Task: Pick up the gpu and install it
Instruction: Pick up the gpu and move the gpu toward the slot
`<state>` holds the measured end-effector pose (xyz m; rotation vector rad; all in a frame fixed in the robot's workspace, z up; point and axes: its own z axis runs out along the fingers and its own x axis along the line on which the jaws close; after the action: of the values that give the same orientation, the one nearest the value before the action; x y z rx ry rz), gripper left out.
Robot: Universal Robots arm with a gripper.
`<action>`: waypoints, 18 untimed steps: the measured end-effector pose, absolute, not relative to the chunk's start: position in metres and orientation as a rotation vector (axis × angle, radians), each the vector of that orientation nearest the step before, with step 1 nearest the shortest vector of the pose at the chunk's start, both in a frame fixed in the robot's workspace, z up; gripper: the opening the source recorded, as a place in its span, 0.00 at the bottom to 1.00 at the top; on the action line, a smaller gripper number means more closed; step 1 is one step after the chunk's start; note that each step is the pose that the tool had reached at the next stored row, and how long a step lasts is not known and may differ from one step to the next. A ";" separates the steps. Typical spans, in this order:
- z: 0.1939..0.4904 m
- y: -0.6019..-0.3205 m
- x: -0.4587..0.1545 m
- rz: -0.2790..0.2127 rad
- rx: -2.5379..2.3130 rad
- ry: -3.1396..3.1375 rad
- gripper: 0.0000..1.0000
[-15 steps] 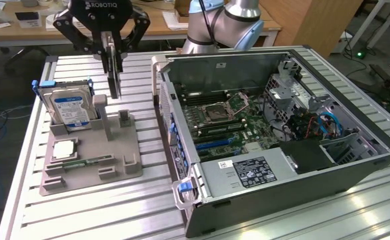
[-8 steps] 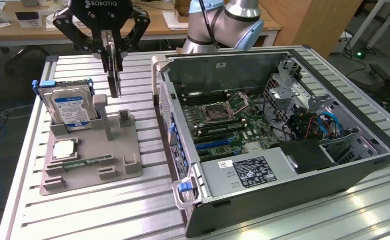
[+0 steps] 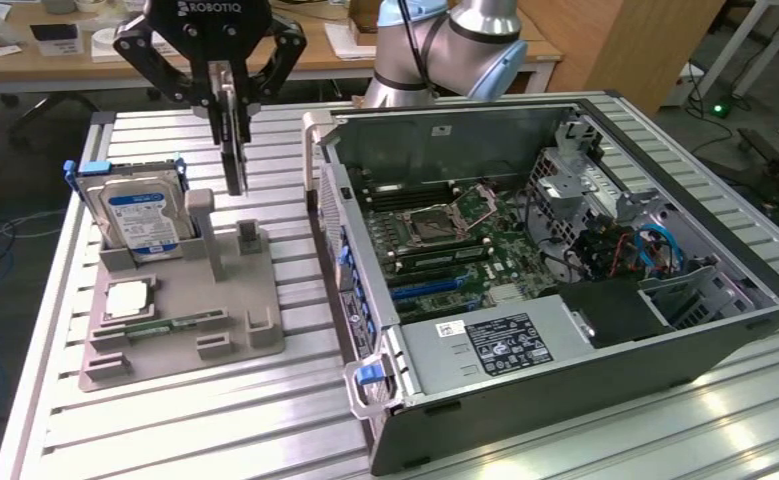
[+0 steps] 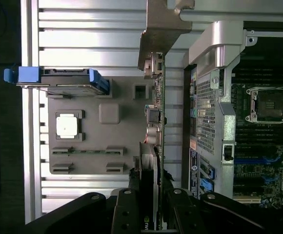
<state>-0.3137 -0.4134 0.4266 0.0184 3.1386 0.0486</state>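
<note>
While the ribbed aluminium bench [image 3: 162, 440] carries the open dark-grey computer tower [image 3: 709, 340] along its edge at the exterior view's right, the grey plastic parts tray [image 3: 149, 370] sits toward the opposite edge. The blue-labelled silver hard drive [image 3: 142, 215] stands in the tray.

Thin dark gpu card with silvery edge strip [image 3: 236, 165] hangs edge-on above the tray, clear of it, pinched in the black claw [image 3: 233, 115], jaws narrowed onto the board.

Risk, as judged: small grip on a thin board, so it may pivot or slip, and its bracket could snag the tower wall.

Card's connector edge hard to make out; target slot unclear.
</note>
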 end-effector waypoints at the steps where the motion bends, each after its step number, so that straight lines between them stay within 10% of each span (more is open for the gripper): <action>1: 0.427 -0.413 -0.313 0.049 0.018 3.139 0.27; 18: 0.426 -0.413 -0.300 0.049 0.018 3.139 0.27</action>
<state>-0.2998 -0.4134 0.4265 0.0184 3.1386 0.0485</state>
